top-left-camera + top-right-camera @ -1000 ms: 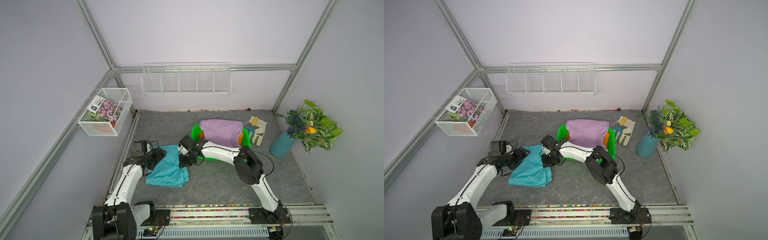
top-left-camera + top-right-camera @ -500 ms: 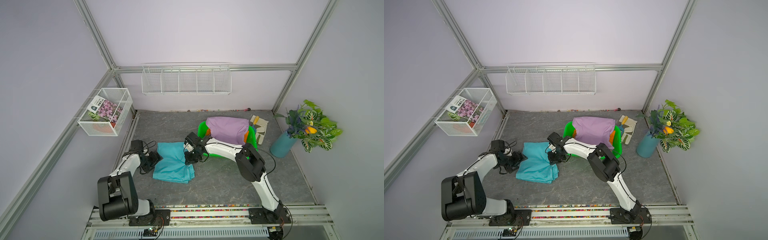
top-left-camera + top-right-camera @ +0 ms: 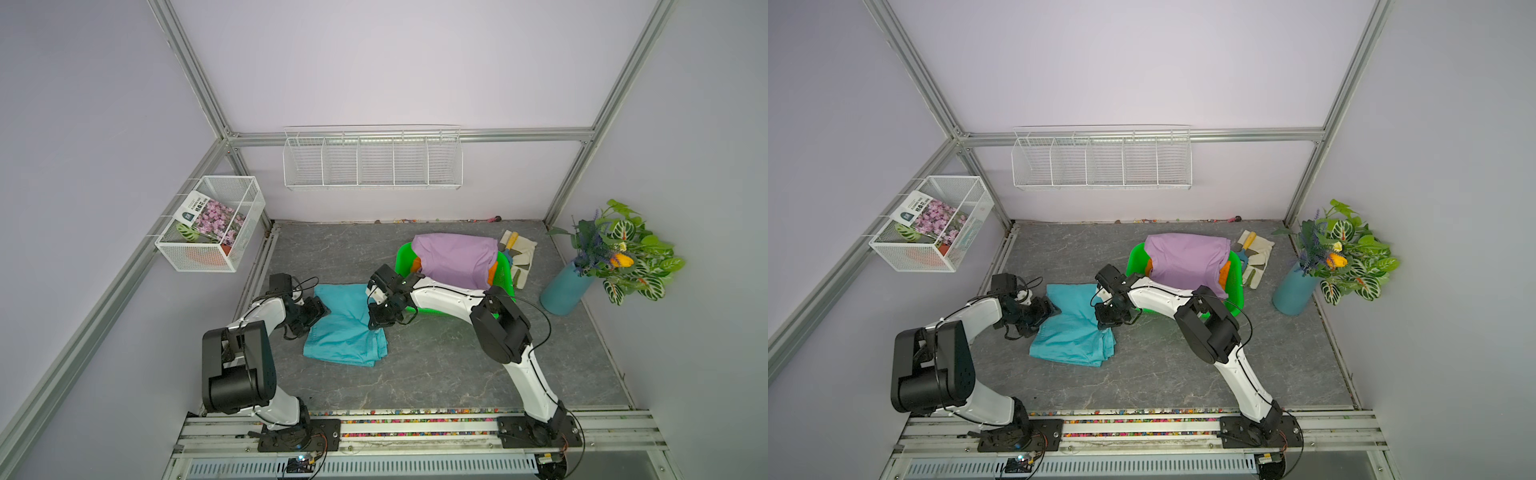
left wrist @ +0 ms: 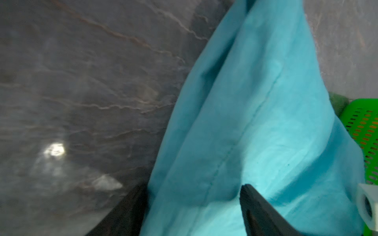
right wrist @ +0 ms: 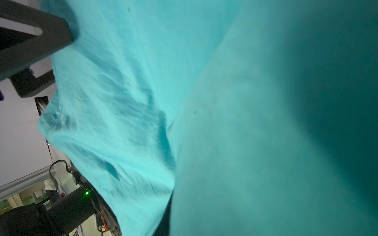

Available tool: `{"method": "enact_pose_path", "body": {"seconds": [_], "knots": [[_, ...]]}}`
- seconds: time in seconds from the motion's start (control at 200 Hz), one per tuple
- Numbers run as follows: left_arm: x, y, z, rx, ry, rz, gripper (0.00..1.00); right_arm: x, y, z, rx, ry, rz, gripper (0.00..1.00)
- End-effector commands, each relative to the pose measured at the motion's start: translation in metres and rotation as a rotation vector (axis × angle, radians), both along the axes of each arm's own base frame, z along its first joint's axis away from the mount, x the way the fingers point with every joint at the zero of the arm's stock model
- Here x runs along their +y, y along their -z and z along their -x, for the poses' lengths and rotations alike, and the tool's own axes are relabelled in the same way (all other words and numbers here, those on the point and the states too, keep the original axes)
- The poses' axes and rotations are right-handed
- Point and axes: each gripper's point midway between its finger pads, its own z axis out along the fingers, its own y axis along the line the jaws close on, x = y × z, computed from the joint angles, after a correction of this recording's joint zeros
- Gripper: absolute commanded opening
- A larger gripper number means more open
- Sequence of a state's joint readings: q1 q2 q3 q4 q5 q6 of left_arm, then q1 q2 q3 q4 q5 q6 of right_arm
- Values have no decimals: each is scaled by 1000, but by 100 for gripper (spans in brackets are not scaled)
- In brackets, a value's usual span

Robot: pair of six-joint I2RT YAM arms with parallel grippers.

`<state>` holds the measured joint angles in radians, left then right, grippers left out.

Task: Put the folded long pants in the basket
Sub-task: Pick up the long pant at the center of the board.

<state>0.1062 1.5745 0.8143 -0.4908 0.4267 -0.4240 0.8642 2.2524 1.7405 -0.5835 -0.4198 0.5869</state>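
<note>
The teal pants lie folded on the grey table, left of the green basket. The lilac pants lie on top of the basket, with the orange pants showing beneath them. My left gripper is at the teal pants' left edge. In the left wrist view this gripper is open, with teal cloth between its fingers. My right gripper is shut on their right edge. Teal cloth hides its jaws in the right wrist view.
Cream gloves with a trowel lie right of the basket. A teal vase with a plant stands at the far right. White wire baskets hang on the back wall and on the left wall.
The teal pants have slid right toward the basket along with my right gripper. My left arm has folded up at its base, its gripper staying at the cloth's left edge and narrowing a little.
</note>
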Motion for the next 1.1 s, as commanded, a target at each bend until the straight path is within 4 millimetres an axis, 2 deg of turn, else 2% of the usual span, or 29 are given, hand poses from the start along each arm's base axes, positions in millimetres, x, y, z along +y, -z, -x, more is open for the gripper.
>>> {"method": "enact_pose_path", "body": {"seconds": [0.0, 0.07, 0.145, 0.18, 0.27, 0.29, 0.305, 0.385, 0.545, 0.795, 0.905, 1.015, 1.095], "knots": [[-22, 25, 17, 89, 77, 18, 75, 11, -16, -6, -32, -3, -62, 0], [-32, 28, 17, 90, 97, 25, 74, 11, -16, -6, -33, -4, -62, 0], [-40, 28, 18, 81, 109, 51, 65, 11, -14, -5, -30, -7, -60, 0], [-42, 28, 19, 83, 106, 62, 59, 11, -13, -5, -27, -8, -58, 0], [-42, 24, 19, 73, 109, 59, 25, 10, -10, -4, -22, -9, -51, 0], [-42, 22, 18, 68, 112, 57, 14, 10, -10, -5, -25, -10, -51, 0], [-41, 21, 18, 64, 113, 54, 0, 10, -9, -5, -26, -9, -49, 0], [-36, 18, 18, 60, 105, 22, 0, 10, -10, -6, -32, -9, -45, 0], [-29, -3, 14, 17, 95, -27, 0, 17, -22, -13, -50, -8, -62, 0], [-20, -67, 14, -132, 55, -76, 0, 33, -59, -14, -107, -9, -121, 0], [-17, -94, 12, -214, 38, -92, 0, 40, -63, -9, -108, -21, -137, 0], [-23, -119, 8, -275, 50, -65, 0, 44, -70, -5, -118, -34, -142, 0], [-31, -137, 3, -320, 66, -13, 0, 44, -84, -8, -143, -37, -149, 0]]}}
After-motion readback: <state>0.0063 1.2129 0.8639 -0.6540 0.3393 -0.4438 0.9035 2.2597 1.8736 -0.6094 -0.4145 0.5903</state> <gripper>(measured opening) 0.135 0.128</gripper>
